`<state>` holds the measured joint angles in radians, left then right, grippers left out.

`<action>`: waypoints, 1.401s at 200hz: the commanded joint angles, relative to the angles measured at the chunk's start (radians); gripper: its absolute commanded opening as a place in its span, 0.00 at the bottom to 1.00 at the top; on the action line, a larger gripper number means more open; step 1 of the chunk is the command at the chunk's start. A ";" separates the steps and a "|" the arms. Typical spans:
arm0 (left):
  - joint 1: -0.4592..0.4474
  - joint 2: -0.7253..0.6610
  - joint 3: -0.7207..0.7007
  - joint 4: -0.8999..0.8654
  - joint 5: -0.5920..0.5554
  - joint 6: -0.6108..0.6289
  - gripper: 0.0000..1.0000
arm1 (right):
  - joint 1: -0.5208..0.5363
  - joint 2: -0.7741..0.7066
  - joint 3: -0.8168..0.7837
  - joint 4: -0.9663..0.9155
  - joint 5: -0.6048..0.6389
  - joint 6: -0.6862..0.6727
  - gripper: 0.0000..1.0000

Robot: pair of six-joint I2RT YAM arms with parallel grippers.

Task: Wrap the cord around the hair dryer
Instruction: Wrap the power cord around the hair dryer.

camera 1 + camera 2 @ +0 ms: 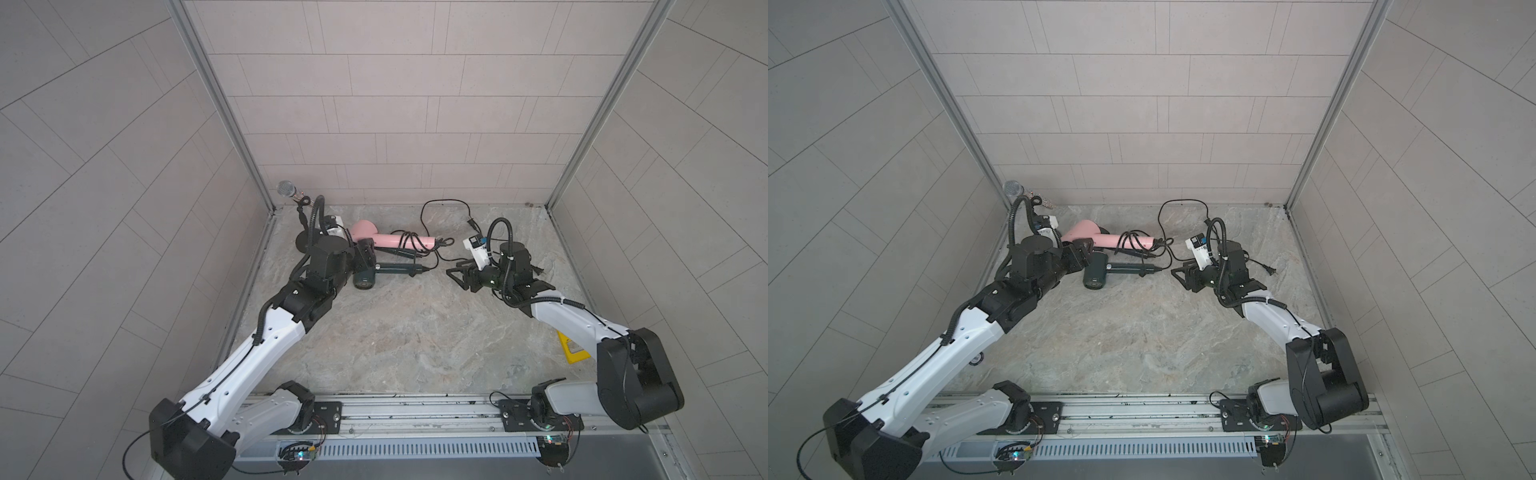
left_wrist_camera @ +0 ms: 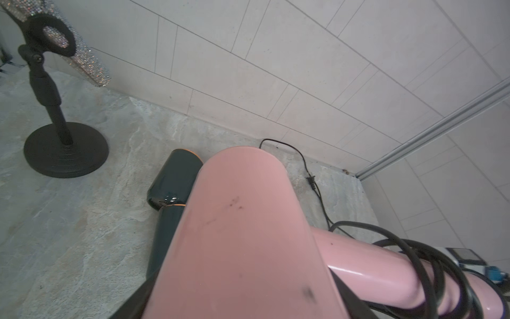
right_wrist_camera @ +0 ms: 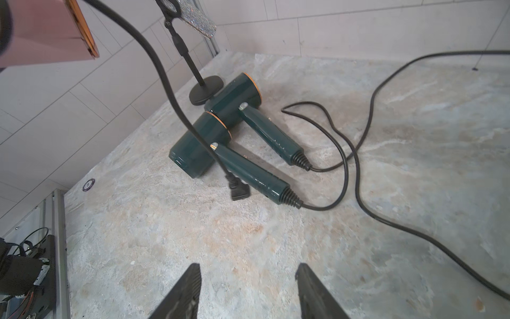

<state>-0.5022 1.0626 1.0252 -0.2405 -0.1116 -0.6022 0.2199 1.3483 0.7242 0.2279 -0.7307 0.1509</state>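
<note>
Since your left gripper is clamped on the barrel of the pink hair dryer, just beside the mic stand, my read is that it's the anchor. It seems to hold the dryer clear of the table, handle pointing away from the stand, so loops can pass under.

The cord already sits in a few loose turns round the handle. Its tail runs further from the stand to a plug by the back wall.

Your right gripper is spread and empty, well apart from the stand, past the handle's end. It's probably staged to take the slack.

The left wrist view gives you the plug and turns close up, but nothing of the right jaws. The right wrist view shows two green dryers side by side near the stand's base. Top views show one plainly, the second mostly hidden under the pink handle.
</note>
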 commanded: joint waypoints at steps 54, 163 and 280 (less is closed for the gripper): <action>0.002 -0.032 0.178 -0.077 0.100 0.015 0.00 | 0.036 0.089 -0.095 0.669 -0.218 0.343 0.60; -0.009 -0.008 0.218 -0.059 0.122 -0.010 0.00 | 0.197 -0.019 -0.090 0.315 0.234 0.073 0.66; -0.034 0.014 0.235 -0.036 0.148 -0.039 0.00 | 0.274 0.080 -0.055 0.363 0.405 0.110 0.64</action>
<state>-0.5247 1.0836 1.1934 -0.3836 0.0235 -0.6144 0.4919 1.4044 0.6411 0.5716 -0.3733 0.2657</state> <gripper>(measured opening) 0.763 0.643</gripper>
